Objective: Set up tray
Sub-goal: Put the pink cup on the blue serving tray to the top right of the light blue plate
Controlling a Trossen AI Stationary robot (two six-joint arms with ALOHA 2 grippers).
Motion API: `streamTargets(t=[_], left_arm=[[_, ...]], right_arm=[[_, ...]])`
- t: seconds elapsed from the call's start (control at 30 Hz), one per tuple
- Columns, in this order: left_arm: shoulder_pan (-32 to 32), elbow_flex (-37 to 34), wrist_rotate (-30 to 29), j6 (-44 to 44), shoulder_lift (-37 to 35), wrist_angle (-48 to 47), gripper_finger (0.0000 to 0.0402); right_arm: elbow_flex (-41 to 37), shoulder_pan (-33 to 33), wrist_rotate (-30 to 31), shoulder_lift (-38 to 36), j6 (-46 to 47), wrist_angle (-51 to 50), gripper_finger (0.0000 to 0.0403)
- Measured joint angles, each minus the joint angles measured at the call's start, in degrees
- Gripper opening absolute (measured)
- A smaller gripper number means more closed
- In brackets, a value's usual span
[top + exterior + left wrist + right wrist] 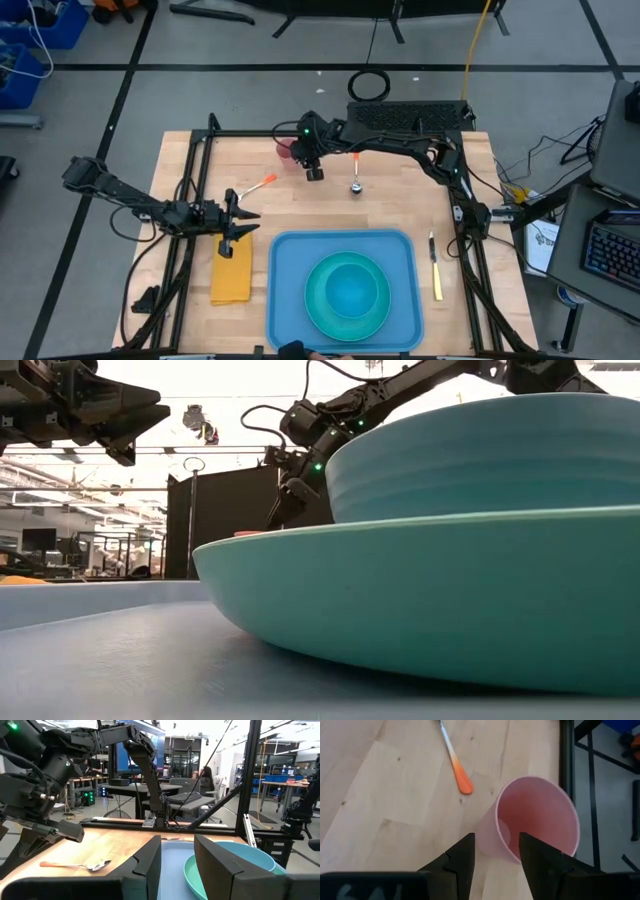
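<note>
Hovering: right gripper (497, 851) above pink cup (532, 817).
Fingers apart (both grippers); left gripper (236, 222) beside tray (290, 275).

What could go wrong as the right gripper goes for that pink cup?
The right gripper is open above the pink cup, which looks tilted; a finger landing on its wall might push it away instead of gripping it. An orange-handled utensil lies close and could get knocked. The left gripper hangs over the napkin.

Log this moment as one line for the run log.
left gripper: open, above napkin | right gripper: open, over pink cup | tray: holds plate, bowl
</note>
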Motion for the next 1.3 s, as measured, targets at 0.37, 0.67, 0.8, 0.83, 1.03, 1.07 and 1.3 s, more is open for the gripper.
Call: streamTargets(t=[0.37, 0.67, 0.8, 0.83, 1.03, 1.07, 1.3], left_arm=[[0.0, 0.0, 0.1, 0.0, 0.0, -0.2, 0.012], [0.0, 0.0, 0.1, 0.0, 0.0, -0.2, 0.012], [0.0, 0.0, 0.1, 0.0, 0.0, -0.2, 0.012], [0.0, 0.0, 0.1, 0.0, 0.0, -0.2, 0.012], [0.0, 0.0, 0.1, 0.0, 0.0, -0.2, 0.012], [0.0, 0.0, 0.1, 0.0, 0.0, -0.2, 0.012], [0.0, 0.0, 0.1, 0.0, 0.0, -0.2, 0.012]], right_arm=[[0.0, 0.0, -1.5, 0.0, 0.8, 0.6, 0.0141], [0.0, 0.0, -1.5, 0.0, 1.4, 0.5, 0.0141], [0.0, -0.3, -2.8, 0.0, 2.3, 0.5, 0.0141], [0.0, -0.3, -3.1, 0.0, 2.6, 0.4, 0.0141], [0.0, -0.4, -3.1, 0.0, 3.6, 0.5, 0.0141], [0.0, -0.4, -3.1, 0.0, 3.8, 0.5, 0.0141], [0.0, -1.0, -3.1, 0.0, 4.0, 0.1, 0.0141]])
